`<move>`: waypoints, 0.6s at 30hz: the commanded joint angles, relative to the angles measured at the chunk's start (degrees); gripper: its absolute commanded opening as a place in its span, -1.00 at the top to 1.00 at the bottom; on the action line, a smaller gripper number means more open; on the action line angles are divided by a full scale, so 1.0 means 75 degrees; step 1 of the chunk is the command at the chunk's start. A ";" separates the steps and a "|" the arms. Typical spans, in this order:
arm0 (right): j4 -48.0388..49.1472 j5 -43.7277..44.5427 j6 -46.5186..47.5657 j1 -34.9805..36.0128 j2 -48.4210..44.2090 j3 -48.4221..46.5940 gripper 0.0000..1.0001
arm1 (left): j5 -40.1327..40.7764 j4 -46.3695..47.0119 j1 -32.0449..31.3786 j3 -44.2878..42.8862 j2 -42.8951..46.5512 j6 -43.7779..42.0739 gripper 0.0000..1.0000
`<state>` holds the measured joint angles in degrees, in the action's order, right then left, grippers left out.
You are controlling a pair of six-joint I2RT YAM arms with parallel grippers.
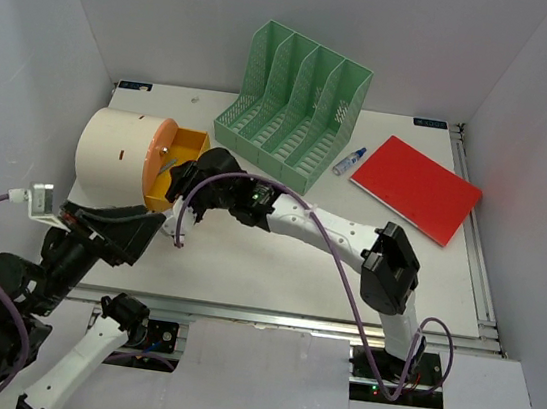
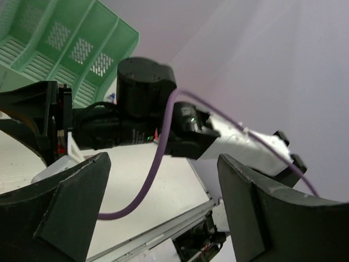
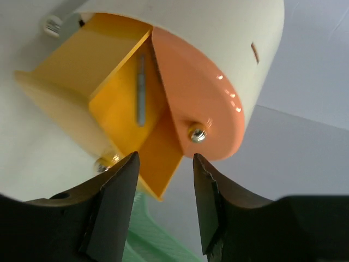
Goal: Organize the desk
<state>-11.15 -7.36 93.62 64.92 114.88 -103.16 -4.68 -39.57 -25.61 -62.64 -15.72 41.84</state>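
Observation:
The white desk (image 1: 246,261) holds a cream cylinder organiser (image 1: 114,148) lying on its side, with an orange face (image 1: 158,164) and a yellow drawer (image 1: 188,145) pulled out. My right gripper (image 1: 182,178) is open right at the drawer. In the right wrist view the gripper (image 3: 163,164) has the drawer's (image 3: 109,109) lower corner between its spread fingers, below the orange face (image 3: 202,93). A thin metal stick (image 3: 140,90) lies in the drawer. My left gripper (image 1: 133,235) hovers open and empty over the front left of the desk, and it shows open in the left wrist view (image 2: 163,202).
A green file rack (image 1: 291,106) stands at the back middle. A small blue-capped bottle (image 1: 350,160) and a red notebook (image 1: 417,188) lie to its right. The silver rail (image 1: 269,315) runs along the front edge. White walls close in both sides.

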 commanded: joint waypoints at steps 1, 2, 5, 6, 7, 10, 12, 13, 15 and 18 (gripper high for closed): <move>-0.1934 -0.1211 -0.3953 -0.1363 -0.1582 -0.0290 0.10 | -0.1280 0.0584 0.0016 0.0712 -0.1471 0.0371 -0.61; -0.1998 -0.1687 -0.4579 -0.1847 -0.1942 0.0169 0.15 | -0.1432 0.0762 0.0016 0.0859 -0.1806 0.0396 -0.52; -0.1930 -0.3396 -0.6781 -0.3405 -0.3309 0.1812 0.22 | -0.1894 0.1393 0.0016 0.1167 -0.2817 0.0303 -0.34; -0.1916 -0.4270 -0.7171 -0.4062 -0.3654 0.2448 0.19 | -0.2009 0.1584 0.0002 0.1193 -0.3192 0.0188 -0.32; -0.1927 -0.5306 -0.7427 -0.4633 -0.3901 0.3083 0.12 | -0.2070 0.1721 -0.0020 0.1185 -0.3540 0.0041 -0.30; -0.1964 -0.8554 -0.7662 -0.6209 -0.4477 0.4535 -0.10 | -0.2022 0.2083 -0.0322 0.1048 -0.4730 -0.0771 -0.29; -0.1922 -0.9326 -0.7237 -0.6938 -0.4873 0.5384 -0.26 | -0.1718 0.2160 -0.0968 0.0682 -0.5841 -0.1640 -0.37; -0.1912 -0.9639 -0.6932 -0.7306 -0.5124 0.5646 -0.34 | -0.1503 0.2095 -0.1269 0.0411 -0.6548 -0.2166 -0.44; -0.1946 -0.9384 -0.6688 -0.7649 -0.5643 0.6026 -0.39 | -0.0709 0.1587 -0.2197 -0.0530 -0.8221 -0.2974 -0.56; -0.1911 -0.9225 -0.6552 -0.7883 -0.6222 0.6353 -0.53 | 0.0237 0.0964 -0.2870 -0.1511 -0.9890 -0.4425 -0.65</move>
<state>-26.28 -66.47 43.56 7.80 75.91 -56.59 -12.00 -27.89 -40.61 -66.48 -77.12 25.71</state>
